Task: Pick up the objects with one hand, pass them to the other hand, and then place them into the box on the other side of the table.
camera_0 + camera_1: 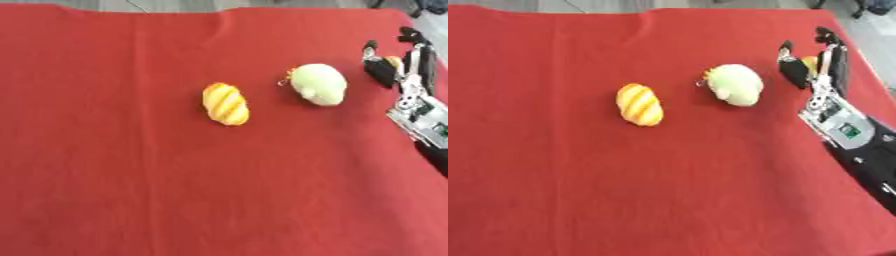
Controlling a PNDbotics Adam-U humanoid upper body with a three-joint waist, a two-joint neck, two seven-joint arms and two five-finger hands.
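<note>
Nearest the robot, the red cloth [131,190] covering the table lies bare across its whole near half, its surface smooth apart from faint fold lines. Along the right edge the robot's right arm enters from the near right corner and extends toward the far right corner, its silver wrist section lying just above the cloth. Toward the middle of the cloth rests a yellow toy with orange stripes [226,104], oval in outline, its long axis running roughly near to far. Slightly farther and to its right lies a pale green plush toy [733,84], rounded, with a small ring or clasp showing at its left side; the two toys sit near each other but apart, not touching. Farther still, close to the far right corner, the right hand [820,52] is raised with its dark fingers [792,65] open in front of a small yellow-orange object [393,61], only a sliver of which shows between the fingers; its shape cannot be made out. The hand stands clear of the green toy, to that toy's right.
</note>
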